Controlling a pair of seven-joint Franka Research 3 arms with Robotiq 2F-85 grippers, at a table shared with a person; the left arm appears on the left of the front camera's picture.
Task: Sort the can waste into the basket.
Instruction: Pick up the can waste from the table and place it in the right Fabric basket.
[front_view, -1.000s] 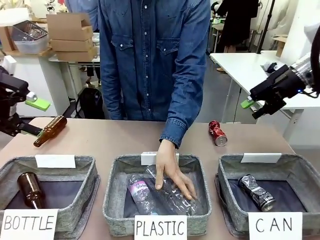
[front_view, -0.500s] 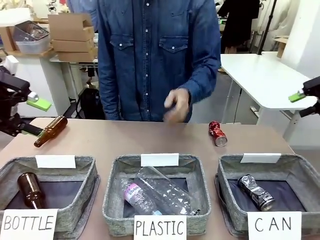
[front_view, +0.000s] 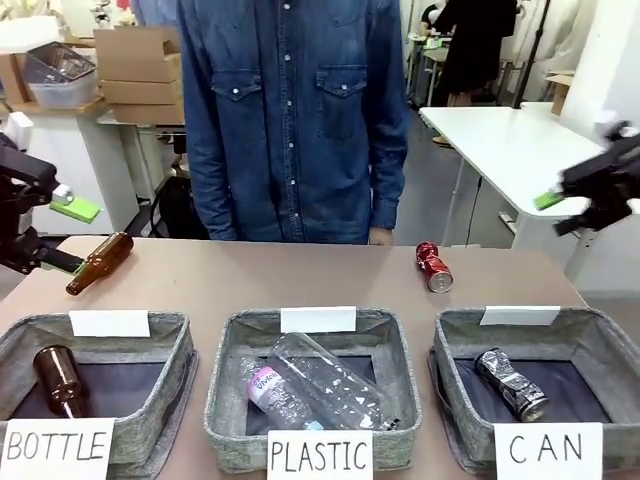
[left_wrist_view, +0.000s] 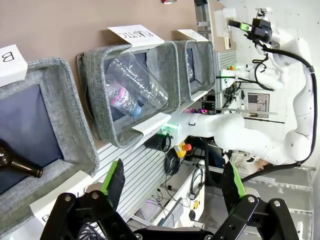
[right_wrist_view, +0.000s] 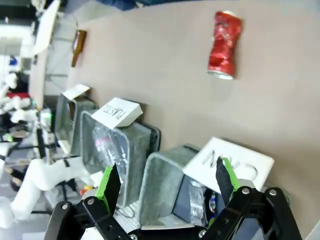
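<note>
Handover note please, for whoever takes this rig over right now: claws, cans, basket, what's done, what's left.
Left claw: open, empty, raised at the left side.
Right claw: open, empty, raised at the right side.
Silver can: lying in the CAN basket. Done.
Red can: lying on the table, beyond that basket, nothing touching it.
Left to do: pick up the red can and drop it in the CAN basket; the right claw looks the nearer one.
</note>
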